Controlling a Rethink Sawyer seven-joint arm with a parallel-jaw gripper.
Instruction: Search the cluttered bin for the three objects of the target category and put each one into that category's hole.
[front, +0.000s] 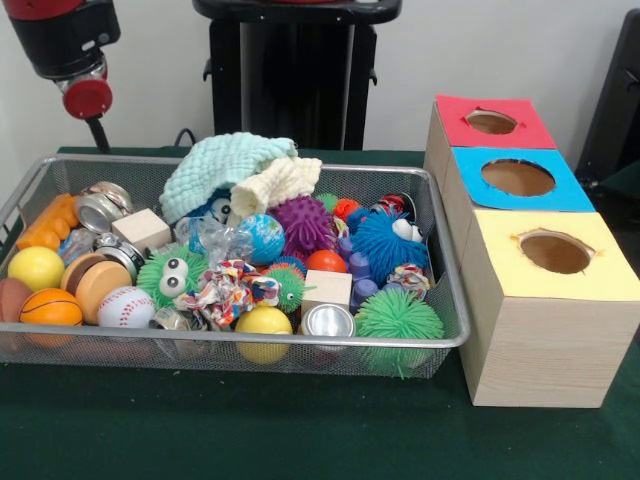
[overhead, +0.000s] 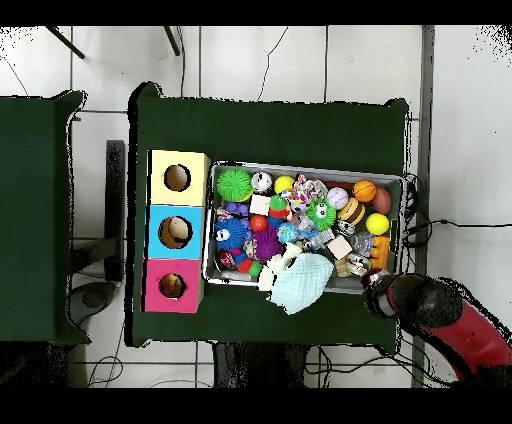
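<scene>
Presently the arm (front: 65, 45) stands drawn back at the upper left of the front view, outside the bin (front: 440, 330); the gripper's opening is not clear in either view, and I cannot tell whether it is wide or narrow, but I can tell that it is holding nothing. In the overhead view the arm (overhead: 440, 310) lies at the lower right, just beyond the bin's corner.

The target category is not shown, so you judge it first. The balls are a likely group: a baseball (front: 125, 307), a basketball (front: 50, 308) and a yellow ball (front: 263, 322) lie along the bin's near edge, lower left to lower centre of the front view. All are well apart from the arm, with the clutter between.

To do this step well, pick an item lying on top and uncovered; the baseball looks free. Avoid the cloth (front: 225, 165) at the bin's far side, which may hide items and snag. Come down straight and keep clear of the mesh wall.

The box (front: 540, 330) stands just right of the bin, its red hole (front: 491, 122), blue hole (front: 517, 177) and yellow hole (front: 555, 252) all open.
</scene>
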